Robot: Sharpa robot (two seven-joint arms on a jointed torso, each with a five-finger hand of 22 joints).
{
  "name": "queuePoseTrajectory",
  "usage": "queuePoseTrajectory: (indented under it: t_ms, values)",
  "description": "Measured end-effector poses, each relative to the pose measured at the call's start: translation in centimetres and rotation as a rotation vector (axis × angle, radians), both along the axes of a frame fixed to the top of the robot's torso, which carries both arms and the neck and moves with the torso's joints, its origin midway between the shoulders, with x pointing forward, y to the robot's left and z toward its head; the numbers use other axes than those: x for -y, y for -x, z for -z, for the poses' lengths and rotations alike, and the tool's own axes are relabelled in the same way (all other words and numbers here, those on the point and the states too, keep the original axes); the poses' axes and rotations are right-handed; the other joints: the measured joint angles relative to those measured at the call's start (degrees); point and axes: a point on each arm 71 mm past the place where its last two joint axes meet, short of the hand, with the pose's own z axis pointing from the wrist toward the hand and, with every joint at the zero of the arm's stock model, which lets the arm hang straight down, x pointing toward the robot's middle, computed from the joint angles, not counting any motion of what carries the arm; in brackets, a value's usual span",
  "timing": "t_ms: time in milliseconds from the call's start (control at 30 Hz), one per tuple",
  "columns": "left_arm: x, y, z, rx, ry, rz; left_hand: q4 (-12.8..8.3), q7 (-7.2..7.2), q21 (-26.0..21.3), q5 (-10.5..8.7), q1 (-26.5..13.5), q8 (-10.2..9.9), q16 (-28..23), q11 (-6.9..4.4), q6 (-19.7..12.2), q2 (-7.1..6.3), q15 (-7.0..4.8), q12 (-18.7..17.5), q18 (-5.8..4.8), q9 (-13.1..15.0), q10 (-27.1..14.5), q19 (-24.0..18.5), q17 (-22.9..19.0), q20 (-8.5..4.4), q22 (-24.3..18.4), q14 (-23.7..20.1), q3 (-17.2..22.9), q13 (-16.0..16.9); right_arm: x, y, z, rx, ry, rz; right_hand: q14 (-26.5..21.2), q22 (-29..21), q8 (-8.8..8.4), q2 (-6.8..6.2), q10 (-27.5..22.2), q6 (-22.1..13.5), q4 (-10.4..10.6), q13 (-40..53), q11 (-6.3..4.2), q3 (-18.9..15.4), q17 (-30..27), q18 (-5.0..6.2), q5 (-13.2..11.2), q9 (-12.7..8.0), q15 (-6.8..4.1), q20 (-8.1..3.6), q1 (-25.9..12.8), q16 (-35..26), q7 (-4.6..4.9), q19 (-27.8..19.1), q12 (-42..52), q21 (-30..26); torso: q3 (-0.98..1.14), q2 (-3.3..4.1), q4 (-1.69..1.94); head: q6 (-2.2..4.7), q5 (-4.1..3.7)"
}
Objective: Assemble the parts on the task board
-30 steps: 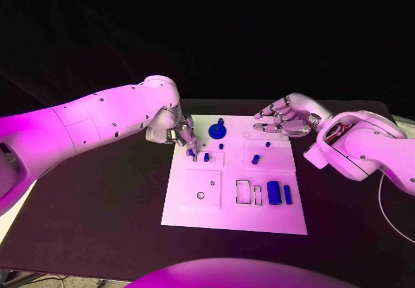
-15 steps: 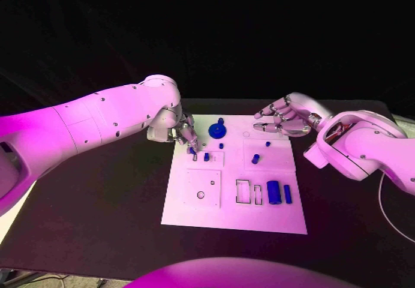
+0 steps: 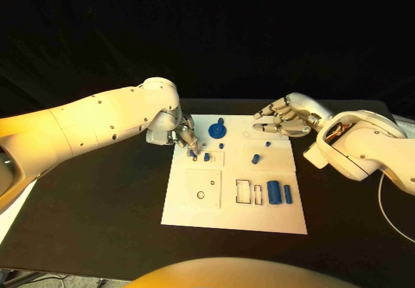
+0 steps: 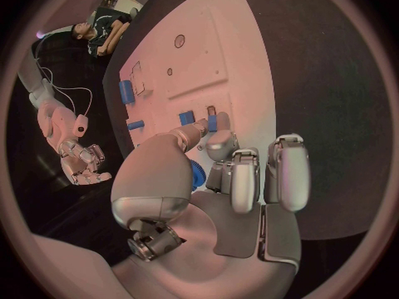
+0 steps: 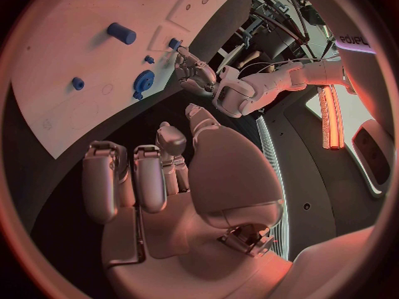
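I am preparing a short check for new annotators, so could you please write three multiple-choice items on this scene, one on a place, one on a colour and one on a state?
1. Where is the left hand?
A. over the far left part of the task board
B. over the board's near right corner
C. off the table, at the robot's side

2. What colour are the parts, such as the round gear-like part?
A. red
B. blue
C. yellow

3. What is the state of the right hand?
A. gripping the large cylinder
B. pressed flat on the board
C. above the board's far right edge, holding nothing

Answers: 1 A, the head view shows its fingers reaching down by the small upright parts there. 2 B, every part on the white board looks blue. 3 C, its fingers are apart and nothing lies in them.
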Motion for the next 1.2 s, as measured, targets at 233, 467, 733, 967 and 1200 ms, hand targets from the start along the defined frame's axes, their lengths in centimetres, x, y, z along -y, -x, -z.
queuePoseTrajectory:
  t_ms: [233, 467, 733, 967, 1200]
  values:
    - [0.2, 0.27, 0.1, -0.002, 0.003, 0.007, 0.0, 0.01, 0.0, 0.02, 0.0, -0.1, 0.0, 0.0, 0.0, 0.0, 0.0, 0.0, 0.0, 0.1, 0.0, 0.0, 0.0, 0.0, 0.0, 0.0, 0.0, 0.1, -0.03, 0.01, 0.0, 0.0, 0.0, -0.001, 0.0, 0.0, 0.0, 0.0, 0.0, 0.0, 0.0, 0.0, 0.0, 0.0, 0.0, 0.0, 0.0, 0.0, 0.0, 0.0, 0.0, 0.0, 0.0, 0.0, 0.0, 0.0, -0.03, 0.01, 0.01, 0.01, 0.05]
    - [0.24, 0.46, 0.21, -0.003, 0.006, 0.009, 0.0, -0.11, 0.0, 0.29, 0.3, -0.3, 0.0, 0.0, 0.1, 0.29, 0.0, 0.0, 0.0, 0.2, 0.0, 0.0, 0.0, 0.0, 0.0, 0.0, 0.0, 0.1, -0.04, 0.02, 0.0, 0.0, 0.0, -0.002, 0.0, 0.0, 0.0, 0.0, 0.0, 0.0, 0.0, 0.0, 0.0, 0.0, 0.0, 0.0, 0.0, 0.0, 0.0, 0.0, 0.0, 0.0, 0.0, 0.0, 0.0, 0.0, -0.05, 0.01, 0.01, 0.01, 0.12]
    - [0.14, 0.56, 0.29, -0.006, 0.006, 0.01, -0.1, -0.1, 0.0, 0.65, 0.5, -0.3, 0.0, 0.0, 0.2, 0.05, 0.0, 0.0, 0.0, 0.2, 0.0, 0.0, 0.0, 0.0, 0.0, 0.0, -0.1, 0.2, -0.02, 0.02, 0.0, 0.0, 0.0, -0.002, 0.0, 0.0, 0.0, 0.0, 0.0, 0.0, 0.0, 0.0, 0.0, 0.0, 0.0, 0.0, 0.0, 0.0, 0.0, 0.0, 0.0, 0.0, 0.0, 0.0, 0.0, 0.0, -0.05, 0.01, 0.01, -0.13, 0.21]
    - [0.07, 0.66, 0.37, -0.009, 0.005, 0.012, -0.2, -0.02, 0.0, 0.7, 0.6, -0.3, 0.0, 0.0, 0.2, -0.01, 0.0, 0.0, 0.01, 0.3, 0.0, 0.0, 0.0, 0.0, 0.0, 0.0, -0.2, 0.2, -0.02, 0.02, 0.0, -0.001, 0.0, -0.002, 0.0, 0.0, 0.0, 0.0, 0.0, 0.0, 0.0, 0.0, 0.0, 0.0, 0.0, 0.0, 0.0, 0.0, 0.0, 0.0, 0.0, 0.0, 0.0, 0.0, 0.0, 0.0, -0.05, 0.03, -0.02, -0.2, 0.27]
    - [0.06, 0.73, 0.43, -0.014, 0.004, 0.016, -0.2, -0.01, 0.0, 0.99, 0.6, -0.1, 0.0, 0.01, 0.2, -0.01, 0.0, 0.0, 0.01, 0.7, 0.0, 0.0, 0.0, 0.0, 0.0, 0.0, -0.2, 0.2, -0.04, 0.01, 0.01, -0.001, 0.0, -0.003, 0.0, 0.0, 0.0, 0.0, 0.0, 0.0, 0.0, -0.1, 0.0, 0.0, 0.0, 0.0, 0.0, 0.0, 0.0, 0.0, 0.0, 0.0, 0.0, 0.0, 0.0, 0.0, -0.05, 0.03, -0.01, -0.27, 0.32]
